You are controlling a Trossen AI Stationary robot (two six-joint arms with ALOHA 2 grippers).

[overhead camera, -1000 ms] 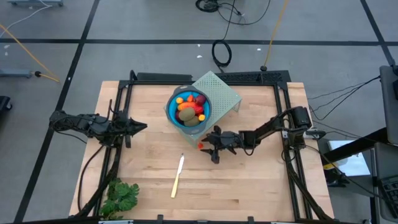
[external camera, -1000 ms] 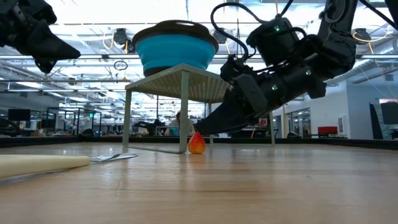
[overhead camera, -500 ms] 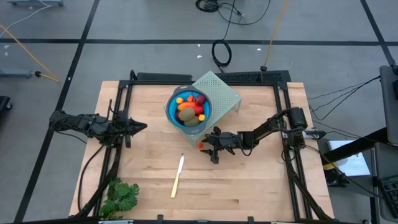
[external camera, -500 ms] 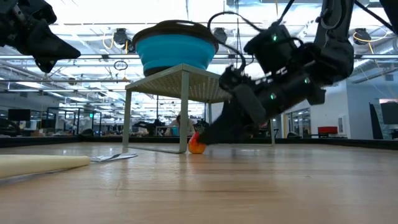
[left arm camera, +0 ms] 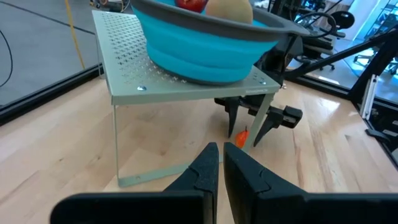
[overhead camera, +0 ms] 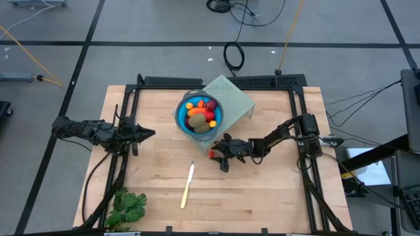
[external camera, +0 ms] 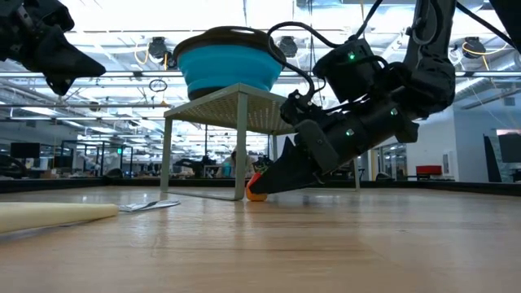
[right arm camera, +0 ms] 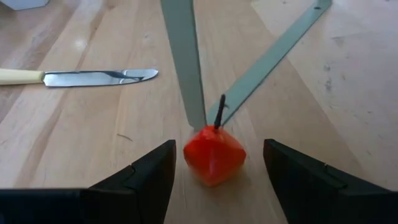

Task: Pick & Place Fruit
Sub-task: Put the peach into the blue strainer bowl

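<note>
A small red-orange fruit (right arm camera: pixel 214 154) with a dark stem rests on the wooden table against a leg of the pale green stand (overhead camera: pixel 235 98). My right gripper (right arm camera: pixel 217 149) is open and low over the table, one finger on each side of this fruit with a gap at both sides. A blue bowl (overhead camera: pixel 182 120) on the stand holds several more fruit pieces (overhead camera: pixel 199 115). My left gripper (overhead camera: pixel 152 134) hangs shut and holding nothing over the table's left part, pointing at the stand.
A cream-handled knife (overhead camera: pixel 188 185) lies on the table near the middle front. A leafy green bunch (overhead camera: pixel 128 206) sits at the near left corner. The stand's leg (right arm camera: pixel 183 62) and foot bar (right arm camera: pixel 273 56) stand just beyond the fruit.
My right gripper has gone down to the table and a little toward the table's left, so its open fingers now flank the fruit beside the stand's leg. The fruit has stayed where it was.
</note>
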